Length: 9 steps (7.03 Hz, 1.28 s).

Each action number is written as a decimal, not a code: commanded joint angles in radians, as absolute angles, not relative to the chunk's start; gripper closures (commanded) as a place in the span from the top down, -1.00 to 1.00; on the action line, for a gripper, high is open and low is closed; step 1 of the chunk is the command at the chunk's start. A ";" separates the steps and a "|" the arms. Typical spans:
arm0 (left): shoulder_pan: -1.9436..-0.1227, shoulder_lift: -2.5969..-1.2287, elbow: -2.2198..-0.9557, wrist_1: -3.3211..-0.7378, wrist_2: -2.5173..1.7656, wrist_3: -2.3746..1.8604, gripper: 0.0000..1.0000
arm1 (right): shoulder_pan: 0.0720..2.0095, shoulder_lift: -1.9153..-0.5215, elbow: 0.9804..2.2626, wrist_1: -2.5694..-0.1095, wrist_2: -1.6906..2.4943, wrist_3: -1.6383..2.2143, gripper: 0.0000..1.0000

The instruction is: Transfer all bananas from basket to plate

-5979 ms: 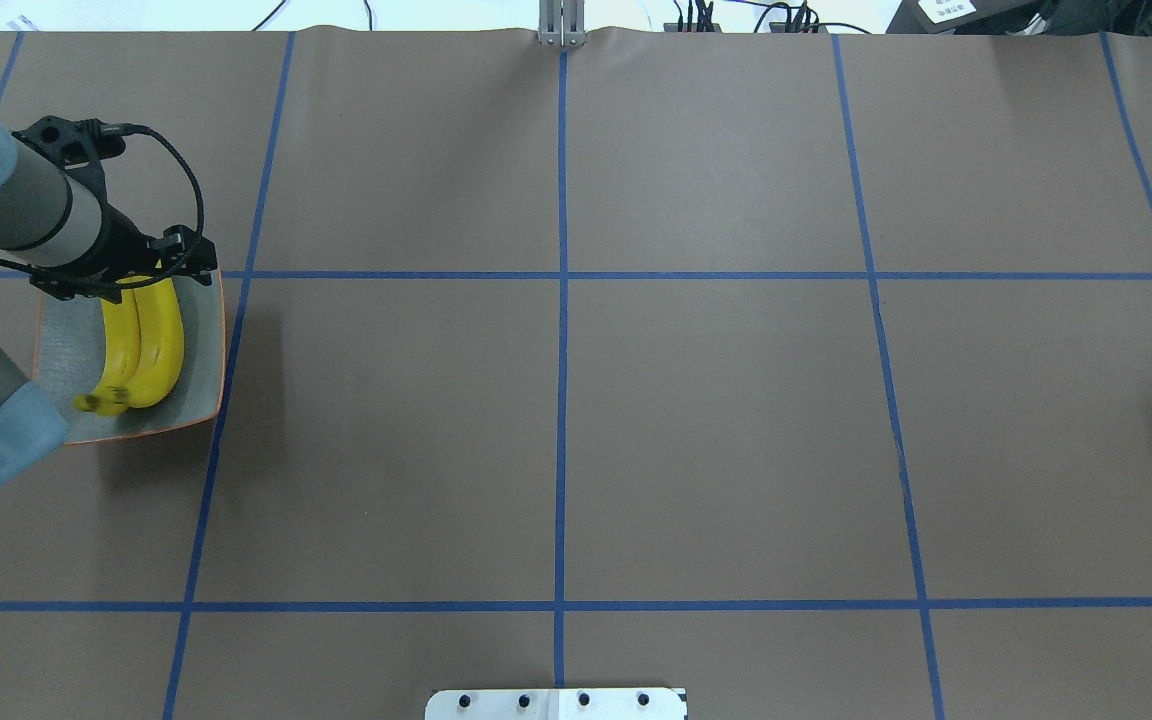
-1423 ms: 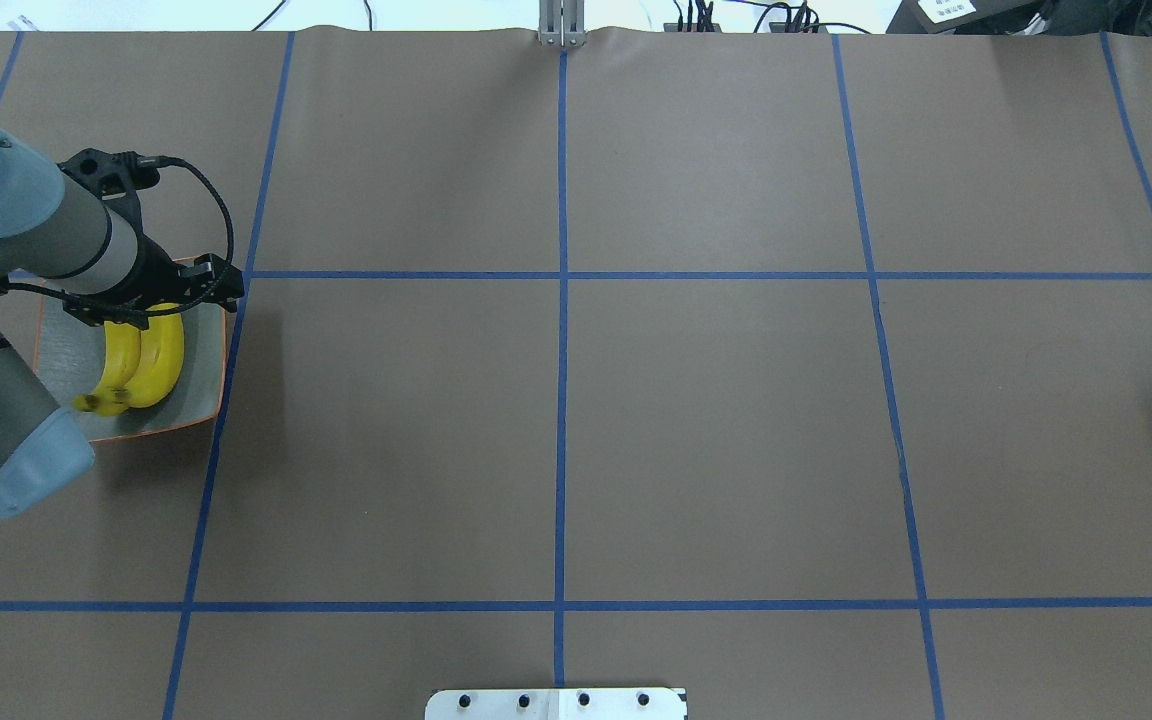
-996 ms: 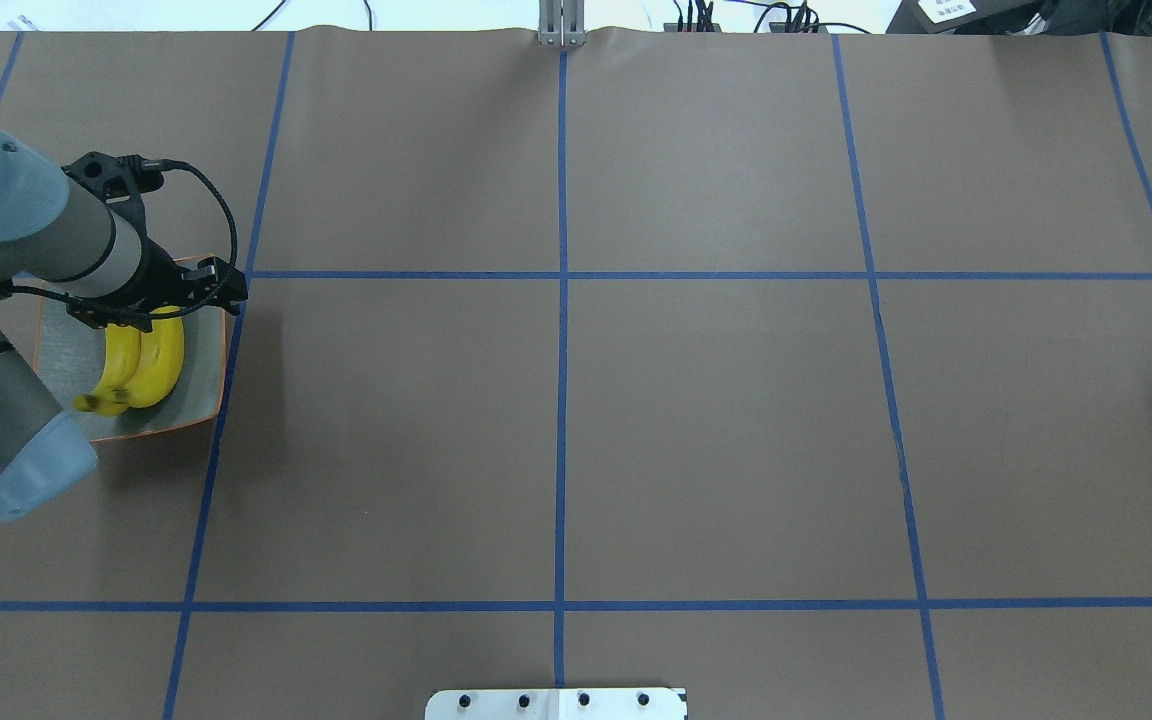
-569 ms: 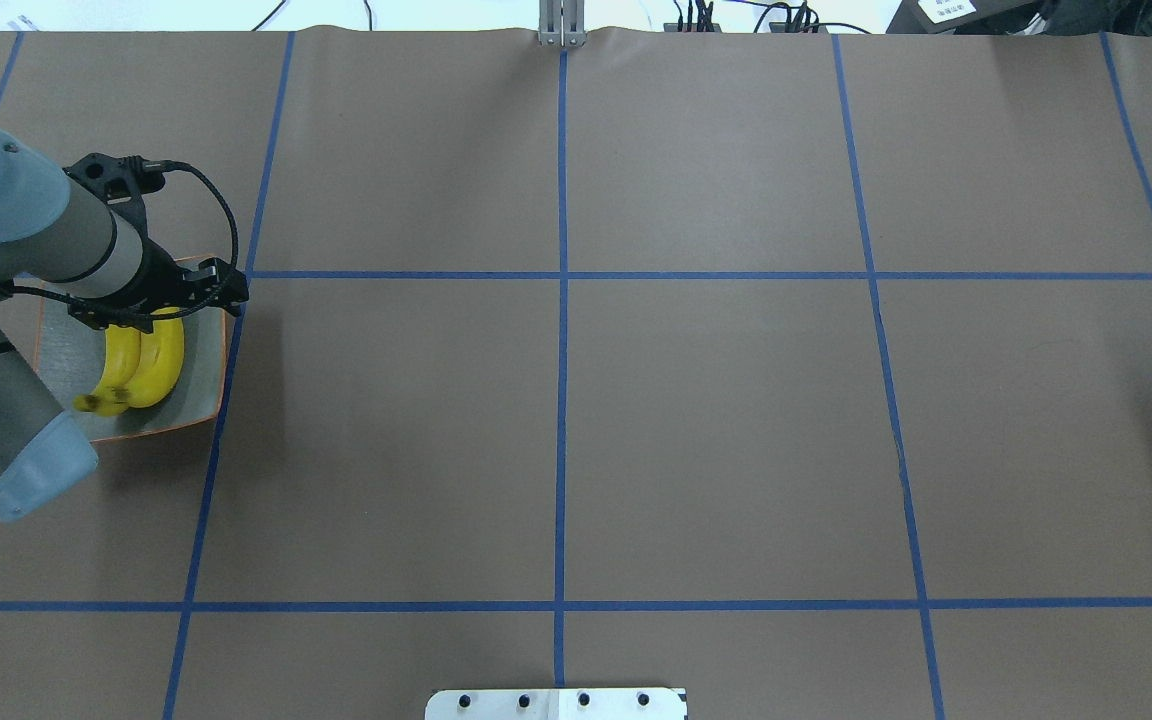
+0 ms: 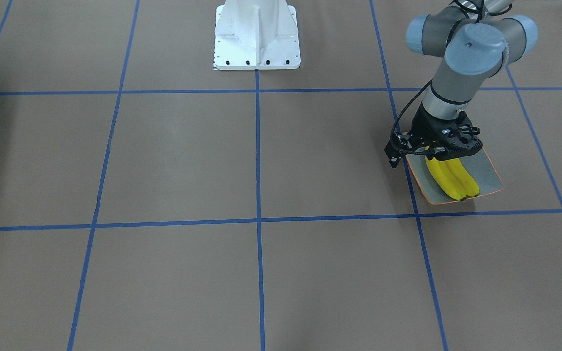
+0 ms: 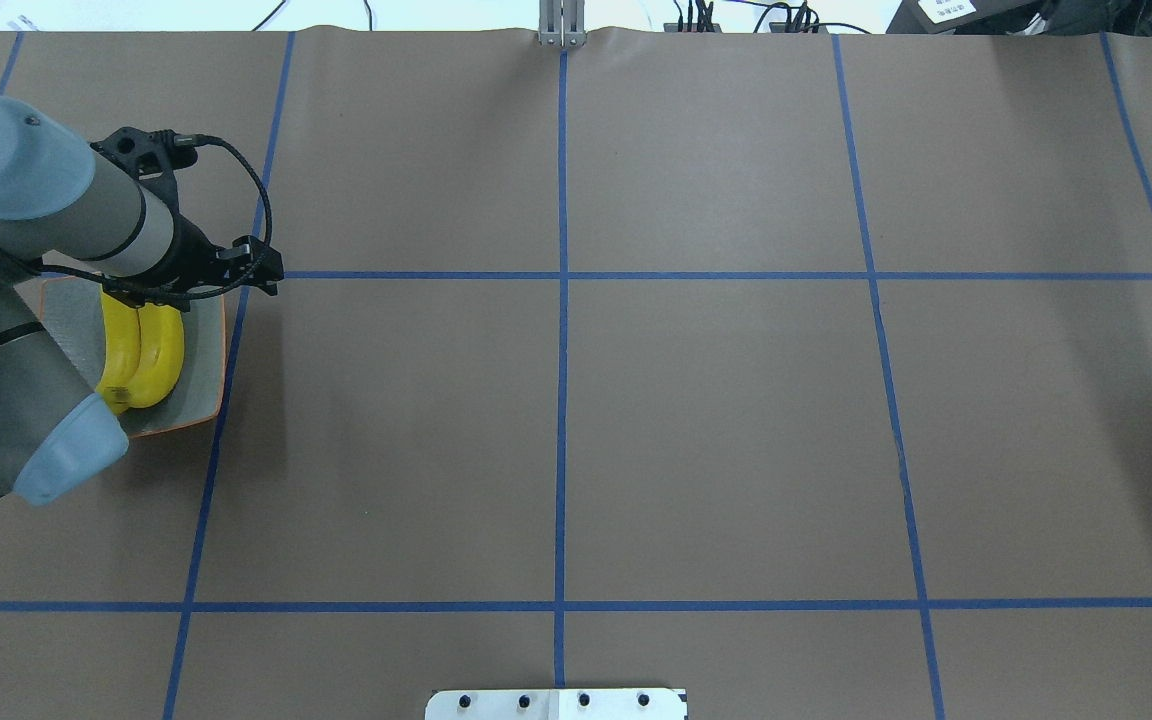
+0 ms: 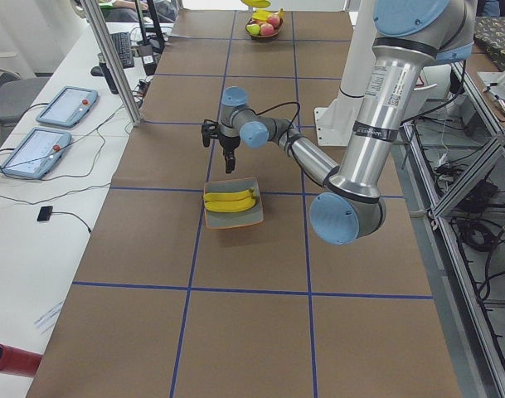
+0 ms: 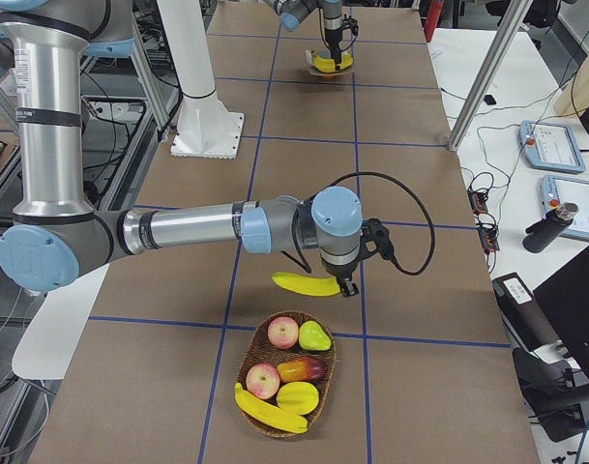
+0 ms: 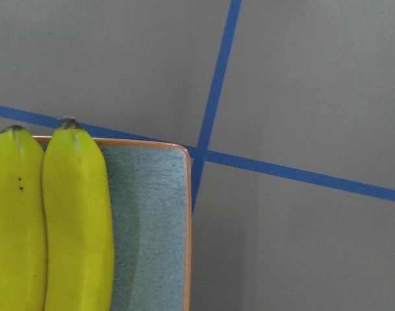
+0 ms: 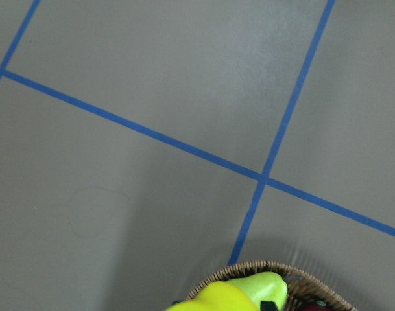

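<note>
A: Front-facing view?
B: Right of frame: left gripper (image 5: 434, 155) over the plate's (image 5: 487, 171) upper edge, fingers hidden, cannot tell. Two bananas (image 5: 451, 180) lie on it.
A: Right-end view?
B: Centre: right gripper (image 8: 344, 286) looks clamped on the pale banana (image 8: 307, 283), which lies crosswise just above the basket (image 8: 250, 360). Plate far up-frame.

Four bananas are on show at the brown bench (image 6: 716, 430): two bananas (image 6: 141, 345) on the one plate (image 6: 204, 360) at the left end, a third banana (image 8: 307, 283) in the fingers (image 8: 345, 287) of the right arm, and a fourth banana (image 8: 270, 410) in the single wicker basket (image 8: 248, 353) at the right end. The basket also holds five other pieces of fruit (image 8: 282, 332), two of them reddish apples. Two robot arms (image 6: 36, 190) share one white base (image 5: 256, 36), and two tablet-like control pads (image 7: 66, 106) lie on the side table (image 7: 20, 207).
</note>
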<state>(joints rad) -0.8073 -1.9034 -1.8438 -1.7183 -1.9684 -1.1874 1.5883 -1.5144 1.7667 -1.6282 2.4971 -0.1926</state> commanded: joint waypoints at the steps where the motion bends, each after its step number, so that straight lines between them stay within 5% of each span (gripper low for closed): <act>1: -0.795 -1.975 -1.853 -1.721 -1.974 -1.189 1.00 | 1.499 -1.419 1.773 -1.644 2.577 0.008 -1.00; 6: -0.643 -2.071 -1.898 -1.974 -1.977 -1.393 1.00 | 1.219 -1.185 1.816 -1.631 2.603 0.425 -1.00; 9: -0.606 -2.072 -1.902 -2.164 -1.977 -1.563 1.00 | 1.042 -1.126 1.812 -1.296 2.553 0.875 -1.00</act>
<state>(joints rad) -0.6114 -2.0718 -1.8999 -2.0937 -1.9773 -1.5064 1.1107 -1.1388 1.8125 -1.4409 2.5839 0.7008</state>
